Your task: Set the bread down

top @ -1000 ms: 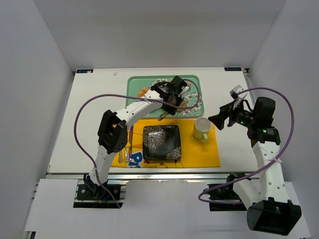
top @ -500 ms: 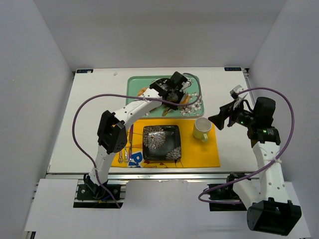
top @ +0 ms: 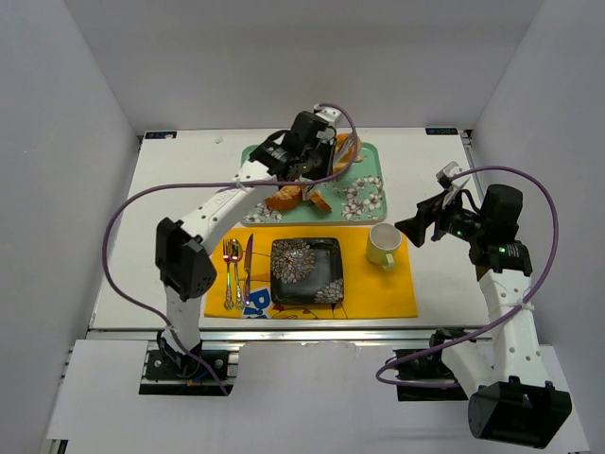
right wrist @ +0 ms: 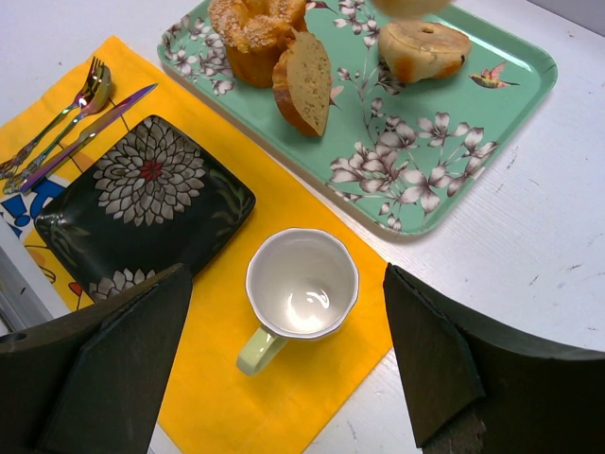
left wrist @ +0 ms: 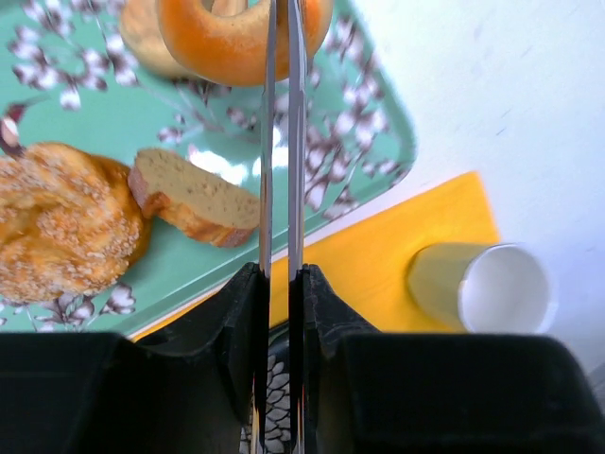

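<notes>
The bread (left wrist: 203, 52) was seen pinched by the left gripper (left wrist: 282, 38), whose thin fingers (left wrist: 268, 142) were pressed almost together on the ring's side. It was held above the far part of the green tray (left wrist: 132, 128), right of the tray's middle. On the tray, a paler tan ring (right wrist: 423, 47) was seen below the bread, with a seeded pastry (left wrist: 61, 227) and a bread slice (left wrist: 194, 199) touching each other towards the tray's left. A yellow mat (right wrist: 312, 378) was laid along the tray's near edge. On it, a cup (right wrist: 301, 284) was set near the tray's near right corner and a black plate (right wrist: 142, 199) nearer the tray's left. The right gripper (right wrist: 286, 284) was held off the tray's right side, its fingers spread wide with nothing gripped.
</notes>
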`<action>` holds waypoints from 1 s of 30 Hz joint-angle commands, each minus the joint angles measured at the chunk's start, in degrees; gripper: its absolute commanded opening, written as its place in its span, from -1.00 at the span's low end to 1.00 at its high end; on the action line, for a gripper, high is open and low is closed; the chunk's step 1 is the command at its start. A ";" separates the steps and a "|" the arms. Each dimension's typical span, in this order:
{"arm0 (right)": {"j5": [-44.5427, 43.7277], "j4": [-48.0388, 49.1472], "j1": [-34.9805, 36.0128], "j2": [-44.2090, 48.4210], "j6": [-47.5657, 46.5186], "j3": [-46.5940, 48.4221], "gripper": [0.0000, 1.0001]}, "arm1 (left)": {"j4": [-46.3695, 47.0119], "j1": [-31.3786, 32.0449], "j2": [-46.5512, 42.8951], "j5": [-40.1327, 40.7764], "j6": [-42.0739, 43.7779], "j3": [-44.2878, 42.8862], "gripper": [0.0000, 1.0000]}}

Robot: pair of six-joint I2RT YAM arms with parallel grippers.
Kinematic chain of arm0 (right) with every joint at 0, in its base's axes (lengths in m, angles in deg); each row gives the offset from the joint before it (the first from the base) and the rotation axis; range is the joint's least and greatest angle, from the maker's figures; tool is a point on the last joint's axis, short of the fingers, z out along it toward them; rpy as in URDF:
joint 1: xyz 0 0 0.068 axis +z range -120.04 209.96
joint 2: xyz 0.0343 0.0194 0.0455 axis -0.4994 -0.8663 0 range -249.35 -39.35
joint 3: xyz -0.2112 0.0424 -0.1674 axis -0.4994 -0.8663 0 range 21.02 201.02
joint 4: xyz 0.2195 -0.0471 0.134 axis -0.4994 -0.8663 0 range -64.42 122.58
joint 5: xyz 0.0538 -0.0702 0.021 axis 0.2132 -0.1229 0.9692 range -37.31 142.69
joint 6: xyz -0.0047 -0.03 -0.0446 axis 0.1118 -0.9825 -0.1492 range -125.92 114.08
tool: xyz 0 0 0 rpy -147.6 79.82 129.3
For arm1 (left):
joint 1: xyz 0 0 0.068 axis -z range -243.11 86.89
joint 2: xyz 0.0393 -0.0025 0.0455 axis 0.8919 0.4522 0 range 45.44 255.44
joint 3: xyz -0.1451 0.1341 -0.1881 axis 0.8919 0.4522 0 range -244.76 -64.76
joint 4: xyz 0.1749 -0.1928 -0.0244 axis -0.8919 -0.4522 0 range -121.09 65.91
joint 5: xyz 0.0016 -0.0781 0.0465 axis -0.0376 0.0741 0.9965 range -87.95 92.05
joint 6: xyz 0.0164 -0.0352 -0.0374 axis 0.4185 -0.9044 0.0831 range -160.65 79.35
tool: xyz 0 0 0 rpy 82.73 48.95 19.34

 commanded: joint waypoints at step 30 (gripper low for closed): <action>4.48 0.38 -0.33 -0.44 -1.26 2.52 0.74 | -0.53 10.00 -45.95 -8.25 -13.58 61.16 -0.87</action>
